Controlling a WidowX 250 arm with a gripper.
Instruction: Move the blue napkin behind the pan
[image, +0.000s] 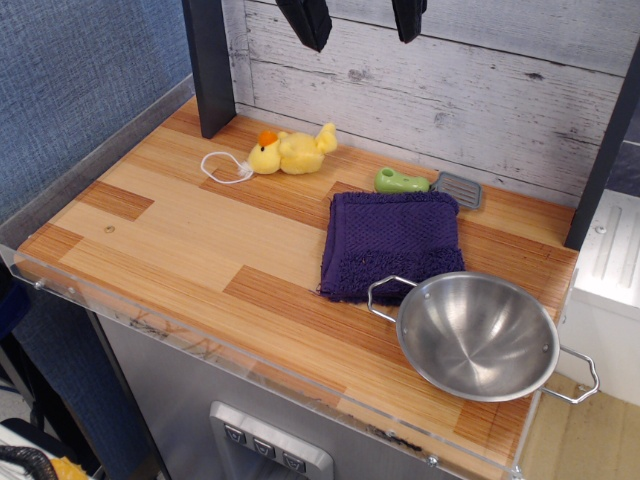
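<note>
Wood counter (190, 235) w/ blue napkin (392, 243), pan (478, 337), spatula (430, 184), yellow plush duck (290, 151)
</note>
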